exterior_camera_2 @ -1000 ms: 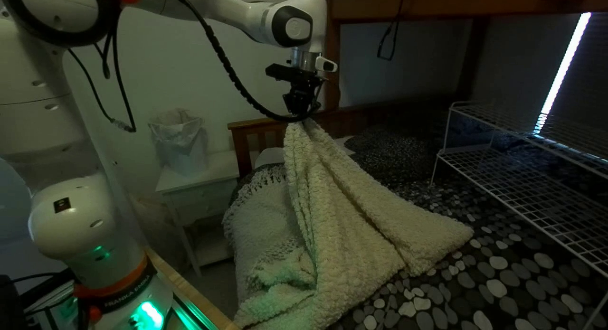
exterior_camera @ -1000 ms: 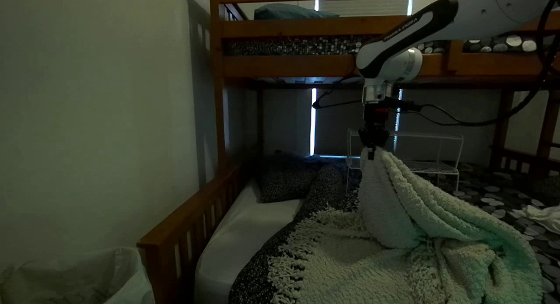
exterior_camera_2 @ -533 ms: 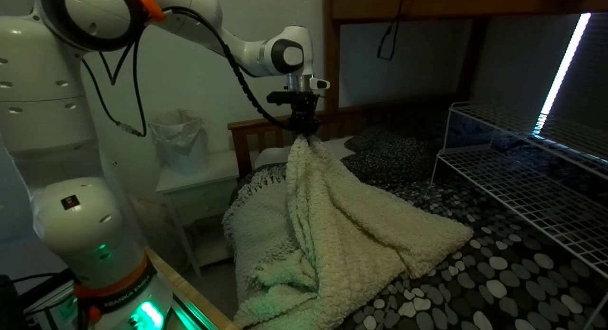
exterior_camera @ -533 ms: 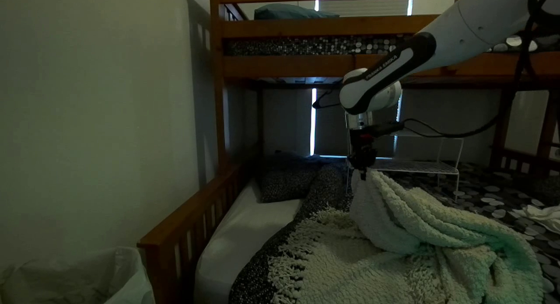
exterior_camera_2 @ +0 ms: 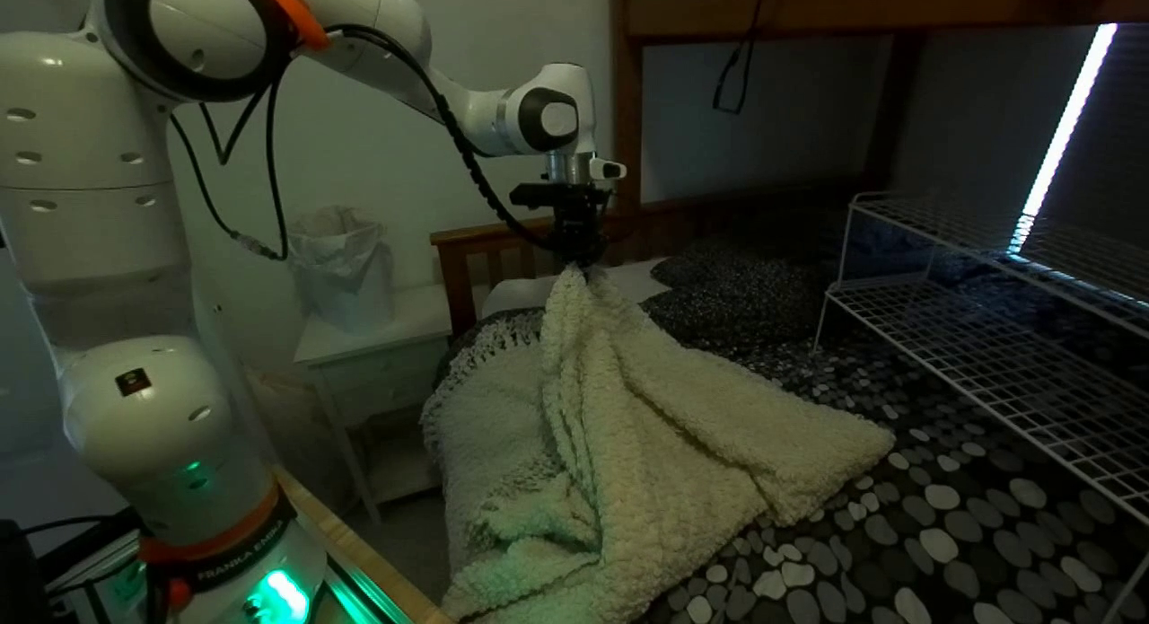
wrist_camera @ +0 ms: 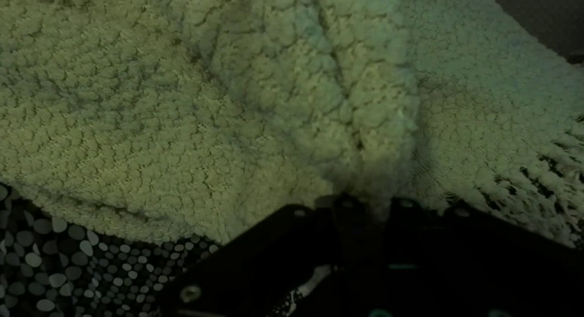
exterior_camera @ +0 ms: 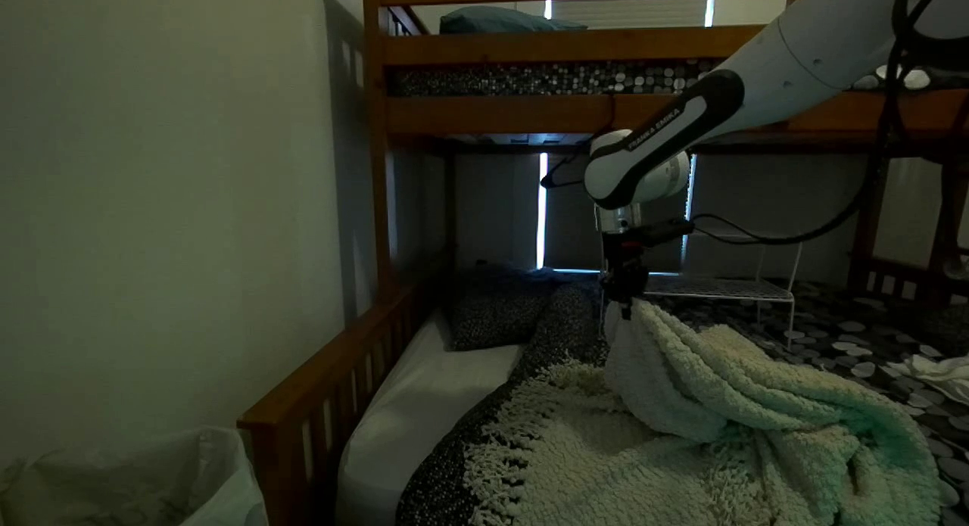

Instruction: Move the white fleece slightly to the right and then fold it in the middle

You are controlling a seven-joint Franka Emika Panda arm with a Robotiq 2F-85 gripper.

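Cream fleece blanket (exterior_camera_2: 664, 444) has its far side clamped in the Robotiq gripper (wrist_camera: 376, 207), tented above the pebble-dot bedspread (exterior_camera_2: 862, 539), I'd guess so it'll double over itself.

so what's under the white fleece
The dark spotted bedspread shows along some edges of the white fleece in both exterior views, so it likely runs underneath. Anything else beneath, including under the peak pinched in the gripper, is covered and can't be seen.
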